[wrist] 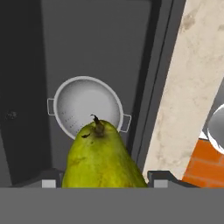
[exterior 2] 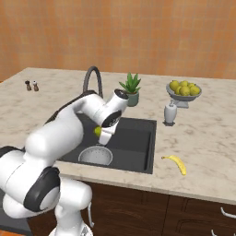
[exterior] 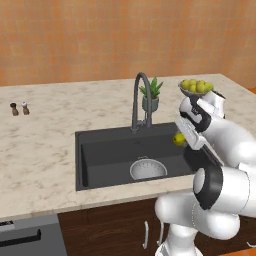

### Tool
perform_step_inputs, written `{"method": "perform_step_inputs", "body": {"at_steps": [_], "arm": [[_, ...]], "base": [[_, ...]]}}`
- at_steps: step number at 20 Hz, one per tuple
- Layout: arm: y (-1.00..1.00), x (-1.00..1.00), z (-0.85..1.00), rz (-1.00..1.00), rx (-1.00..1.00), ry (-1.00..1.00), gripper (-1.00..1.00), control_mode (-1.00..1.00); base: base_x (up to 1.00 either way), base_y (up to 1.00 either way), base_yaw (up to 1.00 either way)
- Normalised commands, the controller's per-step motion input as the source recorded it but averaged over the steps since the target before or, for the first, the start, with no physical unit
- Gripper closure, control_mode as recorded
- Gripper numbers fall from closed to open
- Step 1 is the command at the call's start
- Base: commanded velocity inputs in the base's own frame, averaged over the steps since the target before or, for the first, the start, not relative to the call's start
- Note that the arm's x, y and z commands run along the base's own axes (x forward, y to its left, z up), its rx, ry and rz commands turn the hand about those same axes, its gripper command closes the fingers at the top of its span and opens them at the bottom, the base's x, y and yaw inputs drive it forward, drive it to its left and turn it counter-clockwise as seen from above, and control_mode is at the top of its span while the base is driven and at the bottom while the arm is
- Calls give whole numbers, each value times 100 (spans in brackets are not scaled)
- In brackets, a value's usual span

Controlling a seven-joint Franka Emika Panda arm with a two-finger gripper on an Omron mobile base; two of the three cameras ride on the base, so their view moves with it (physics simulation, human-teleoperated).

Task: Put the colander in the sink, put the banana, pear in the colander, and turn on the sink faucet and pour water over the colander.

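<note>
The tool (wrist: 103,183) is clamping the pear (wrist: 103,159) between its jaws and holding it in the air above the sink (exterior: 100,150), just over and slightly to the right of the colander (exterior: 148,170), which is sitting upright on the sink floor toward the middle of the near side of the basin. In the hand view the pear's stem is pointing up toward the colander's bowl, and nothing is lying between the fruit and the bowl below. The banana (exterior 2: 176,163) is lying on the surface (exterior 2: 203,138) to the right of the sink, near the front edge, well apart from the colander. The sink faucet (exterior: 140,100) is standing behind the basin at its far rim, and no water is showing at its spout. Beside the faucet a small potted plant (exterior 2: 130,90) is standing, and farther right a footed fruit bowl (exterior 2: 184,92) is holding heaped yellow-green fruit, with a small pale jar (exterior 2: 170,113) just in front of it. Two small shakers (exterior: 19,108) are standing far to the left. The surface is pale speckled stone over dark wood cabinets (exterior 2: 193,214), backed by an orange tiled wall (exterior: 100,35).
</note>
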Motion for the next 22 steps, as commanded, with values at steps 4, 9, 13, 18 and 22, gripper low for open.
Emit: {"method": "perform_step_inputs", "body": {"at_steps": [4,9,13,18,22], "arm": [[1,43,-34,13,9,27,100,-100],[6,12,-39,7,7,16,100,-100],[38,0,-42,1,3,0,100,-100],[33,1,-57,0,2,0,100,-100],[1,-15,-68,0,8,0,100,-100]], "base": [[0,0,0],[0,0,0],[0,0,0],[0,0,0],[0,0,0]]}}
